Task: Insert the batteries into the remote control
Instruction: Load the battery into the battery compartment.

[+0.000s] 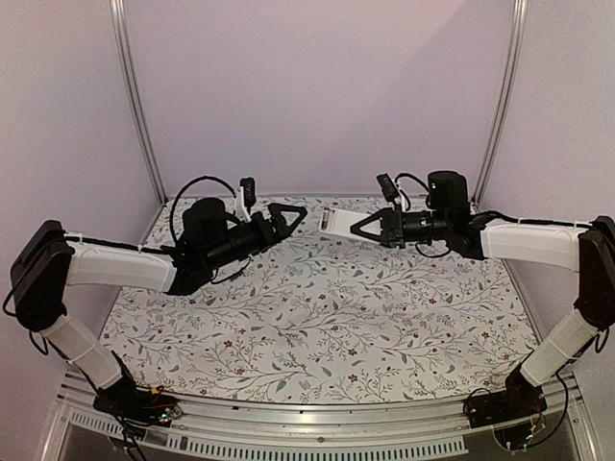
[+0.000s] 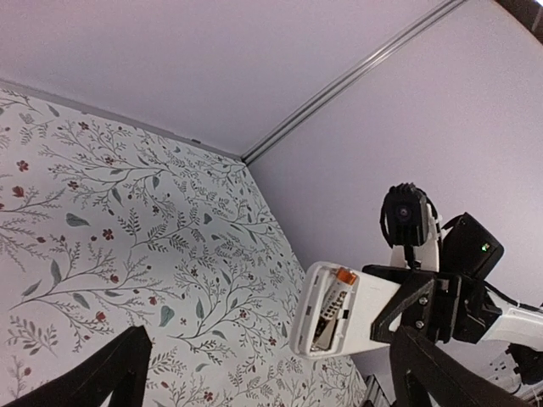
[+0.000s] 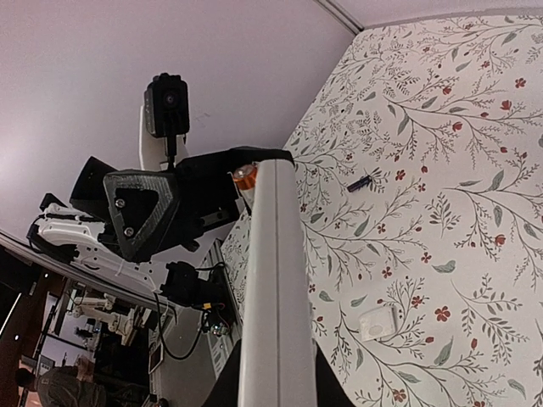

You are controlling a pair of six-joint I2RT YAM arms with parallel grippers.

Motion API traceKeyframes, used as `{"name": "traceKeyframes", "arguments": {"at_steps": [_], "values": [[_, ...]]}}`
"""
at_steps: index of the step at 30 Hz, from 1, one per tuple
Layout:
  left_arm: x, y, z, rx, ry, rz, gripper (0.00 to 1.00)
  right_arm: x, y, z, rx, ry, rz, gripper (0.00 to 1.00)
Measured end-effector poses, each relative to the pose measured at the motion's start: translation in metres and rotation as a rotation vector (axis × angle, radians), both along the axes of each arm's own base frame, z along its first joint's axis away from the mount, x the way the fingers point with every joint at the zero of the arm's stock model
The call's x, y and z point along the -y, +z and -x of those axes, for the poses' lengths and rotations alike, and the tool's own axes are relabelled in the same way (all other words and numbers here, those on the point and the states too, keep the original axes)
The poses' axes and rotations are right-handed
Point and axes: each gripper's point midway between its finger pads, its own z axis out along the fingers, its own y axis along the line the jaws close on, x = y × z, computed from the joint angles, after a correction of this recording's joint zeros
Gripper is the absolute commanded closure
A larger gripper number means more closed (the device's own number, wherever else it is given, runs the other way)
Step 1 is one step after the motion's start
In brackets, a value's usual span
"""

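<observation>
The table (image 1: 317,317) is covered all over with a white print of grey-green twigs and small red flowers, and on it a thin dark battery (image 3: 363,181) and, well apart, a small white plastic piece (image 3: 379,325) are laid.

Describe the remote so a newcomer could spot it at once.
Look above the far side of the floral tablecloth, near the middle. The right hand holds the remote control there in mid-air, pointed toward the open left hand. Unlike the white arm links, it is a slim flat bar, back compartment open with an orange-tipped battery inside.
</observation>
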Motion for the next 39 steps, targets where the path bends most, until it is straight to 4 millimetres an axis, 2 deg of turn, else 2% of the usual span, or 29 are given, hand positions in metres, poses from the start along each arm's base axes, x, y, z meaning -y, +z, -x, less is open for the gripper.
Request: {"name": "traceKeyframes", "arguments": {"at_steps": [6,13,22,27,36,39], "values": [[0.012,0.004,-0.003,-0.072,-0.023,0.172,0.0,-0.001,0.006,-0.002,0.008,-0.008,-0.019,1.0],[0.036,-0.01,-0.003,-0.157,-0.069,0.277,0.0,-0.004,0.009,-0.001,0.016,-0.003,-0.03,1.0],[0.05,0.013,0.005,-0.138,-0.114,0.374,0.01,-0.006,0.01,0.001,0.017,0.002,-0.031,1.0],[0.051,0.017,0.002,-0.142,-0.113,0.417,0.06,-0.008,0.01,0.004,0.018,0.01,-0.031,1.0],[0.055,0.005,-0.004,-0.19,-0.102,0.459,0.19,-0.008,0.01,0.003,0.029,0.009,-0.028,1.0],[0.055,0.006,-0.004,-0.193,-0.104,0.47,0.22,-0.009,0.01,0.003,0.033,0.008,-0.027,1.0]]}}
